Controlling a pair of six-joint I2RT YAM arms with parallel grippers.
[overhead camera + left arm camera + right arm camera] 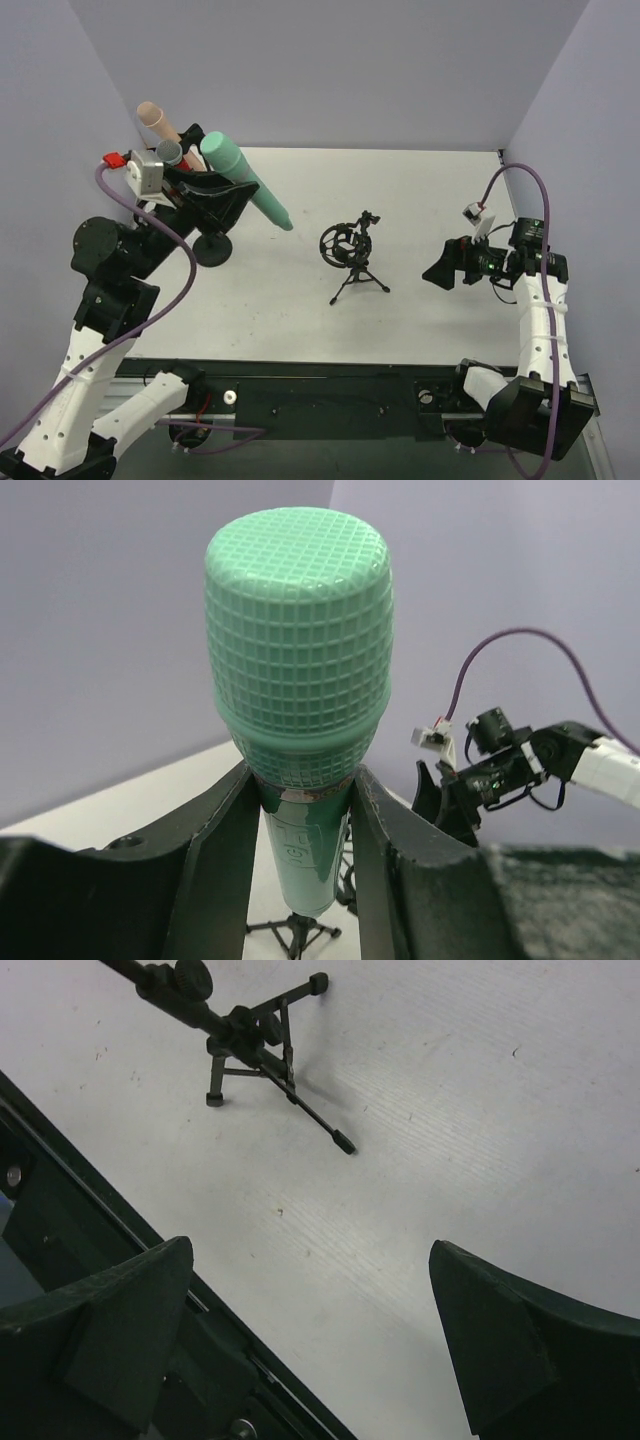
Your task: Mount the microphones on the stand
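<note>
My left gripper (228, 196) (300, 792) is shut on the teal-green microphone (246, 182) (300, 670), gripping its body just below the head. The microphone slants over the table at the back left, its tail pointing toward a small black tripod stand (352, 254) (294, 932) (255, 1045) with a ring mount at mid-table. Behind the left gripper rise the pale pink microphone (157, 119) and a silver mesh head (168, 152), above a round-based stand (212, 248); how they sit on it is hidden. My right gripper (441, 270) (310, 1250) hangs open and empty, right of the tripod.
Purple walls close the table (420, 200) at the back and on both sides. A black rail (330, 395) (90, 1220) runs along the near edge. Purple cables loop off both arms.
</note>
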